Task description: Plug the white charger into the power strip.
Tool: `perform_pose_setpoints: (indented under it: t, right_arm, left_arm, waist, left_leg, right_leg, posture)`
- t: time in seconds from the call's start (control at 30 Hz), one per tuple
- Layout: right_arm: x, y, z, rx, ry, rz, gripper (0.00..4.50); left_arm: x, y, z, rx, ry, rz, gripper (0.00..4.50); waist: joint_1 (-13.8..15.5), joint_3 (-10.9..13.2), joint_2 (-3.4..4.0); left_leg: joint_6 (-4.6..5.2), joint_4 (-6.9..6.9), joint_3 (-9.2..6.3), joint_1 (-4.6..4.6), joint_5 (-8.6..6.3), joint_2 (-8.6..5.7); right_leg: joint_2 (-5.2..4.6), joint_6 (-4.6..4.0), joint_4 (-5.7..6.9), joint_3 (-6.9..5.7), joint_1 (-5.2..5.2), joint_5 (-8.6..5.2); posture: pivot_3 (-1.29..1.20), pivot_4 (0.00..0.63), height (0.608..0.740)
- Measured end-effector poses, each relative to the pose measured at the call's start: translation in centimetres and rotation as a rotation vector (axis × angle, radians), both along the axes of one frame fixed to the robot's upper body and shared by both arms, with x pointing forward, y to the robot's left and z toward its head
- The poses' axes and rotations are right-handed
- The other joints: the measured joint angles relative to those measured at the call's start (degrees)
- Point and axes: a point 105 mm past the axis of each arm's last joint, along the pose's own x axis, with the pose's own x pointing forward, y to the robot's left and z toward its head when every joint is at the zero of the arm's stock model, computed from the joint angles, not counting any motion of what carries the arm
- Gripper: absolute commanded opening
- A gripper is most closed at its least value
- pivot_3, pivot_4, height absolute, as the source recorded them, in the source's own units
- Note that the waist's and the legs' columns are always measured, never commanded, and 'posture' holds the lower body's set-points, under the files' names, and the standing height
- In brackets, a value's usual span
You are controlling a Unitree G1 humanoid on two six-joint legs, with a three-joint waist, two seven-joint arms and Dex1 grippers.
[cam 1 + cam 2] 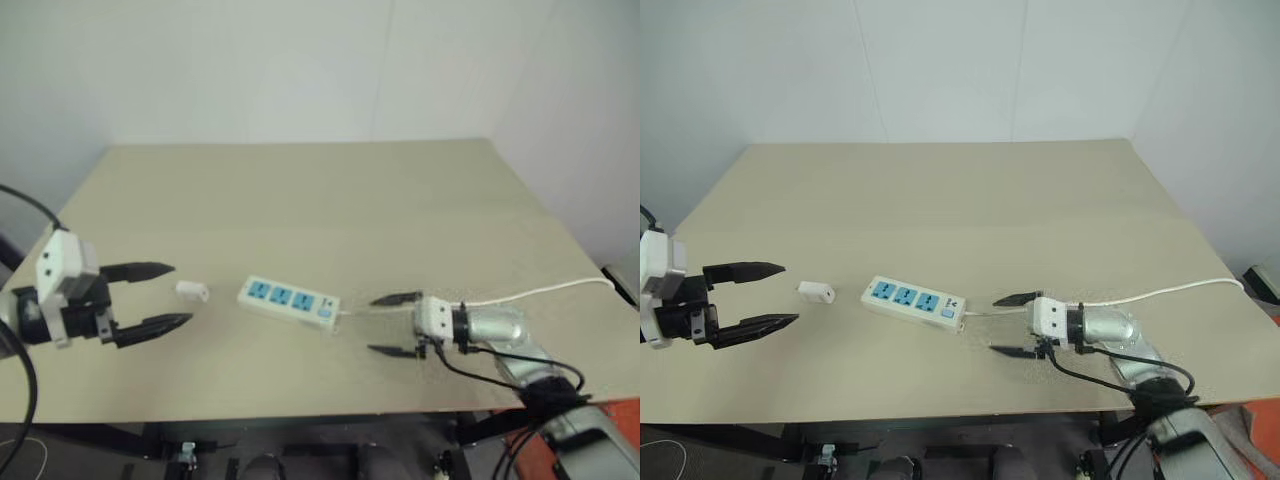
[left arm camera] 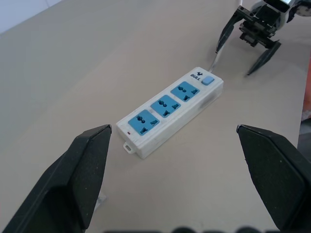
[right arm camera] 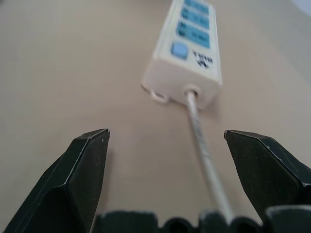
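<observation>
Tabletop [image 1: 970, 190] of plain beige board carries the long white plastic power strip [image 1: 912, 299] with three blue socket faces, lying flat near the front edge; the small white rectangular charger [image 1: 815, 291] lies apart, just beside its free end; the left gripper [image 1: 768, 295] hovers spread and empty beside the charger; the right gripper [image 1: 1016, 324] stands released astride the thin white cord [image 1: 1160, 293].
</observation>
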Motion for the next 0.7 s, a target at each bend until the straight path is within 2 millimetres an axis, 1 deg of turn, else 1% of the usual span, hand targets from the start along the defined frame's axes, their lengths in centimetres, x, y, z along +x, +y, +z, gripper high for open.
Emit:
perform_pose_setpoints:
  t: [0.03, 0.1, 0.17, 0.3, 0.47, 0.7]
  right_arm:
    - [0.1, 0.4, 0.6, 0.054, 0.036, -0.012, 4.47]
    - [0.4, 1.3, 1.8, 0.152, 0.079, -0.044, 4.47]
    - [0.6, 2.8, 2.3, 0.227, 0.118, -0.059, 4.47]
    - [0.9, 4.5, 2.0, 0.263, 0.155, -0.076, 4.47]
    - [1.8, 7.4, 2.0, 0.273, 0.153, -0.06, 4.47]
    - [2.6, 8.2, 0.2, 0.212, 0.17, -0.078, 4.47]
  left_arm:
    - [0.0, 0.0, 0.0, 0.0, -0.002, -0.001, 4.5]
    - [0.1, -0.1, 0.1, -0.001, -0.005, -0.003, 4.5]
    - [0.1, -0.2, 0.1, -0.001, -0.002, -0.01, 4.5]
    - [0.2, -0.2, -0.1, -0.005, 0.004, -0.01, 4.5]
    - [0.2, -0.3, 0.0, -0.004, 0.001, -0.015, 4.5]
    - [0.0, -0.4, -0.2, 0.001, 0.01, -0.017, 4.5]
  waist:
    - [-0.1, 0.0, 0.0]
    - [-0.1, 0.0, -0.01]
    - [-0.1, 0.0, -0.01]
    - [0.2, 0.0, -0.01]
    - [0.2, 0.0, -0.01]
    - [0.6, 0.0, -0.01]
  left_leg:
    - [0.0, 0.01, 0.0, 0.04, 0.0, 0.02]
    - [0.0, 0.0, 0.0, 0.08, 0.0, 0.09]
    - [0.0, -0.02, 0.01, 0.07, 0.0, 0.17]
    - [-0.01, -0.02, 0.02, -0.05, 0.0, 0.12]
    - [-0.01, -0.02, 0.03, -0.04, 0.0, 0.12]
    - [-0.01, -0.02, 0.03, -0.04, 0.0, 0.11]
  right_leg:
    - [0.03, 0.23, 0.03, 0.0, 0.01, -0.13]
    - [0.13, 0.28, 0.08, -0.01, 0.01, -0.17]
    - [0.21, 0.28, 0.09, -0.02, -0.05, -0.17]
    - [0.16, 0.27, 0.01, -0.01, -0.13, -0.17]
    - [0.15, 0.27, 0.02, -0.02, -0.14, -0.17]
    - [0.14, 0.27, 0.01, -0.02, -0.14, -0.17]
  posture:
    - [0.0, 0.15, 0.74]
    - [0.0, 0.15, 0.74]
    - [0.0, 0.15, 0.74]
    - [0.0, 0.15, 0.74]
    - [0.0, 0.15, 0.74]
    - [0.0, 0.15, 0.74]
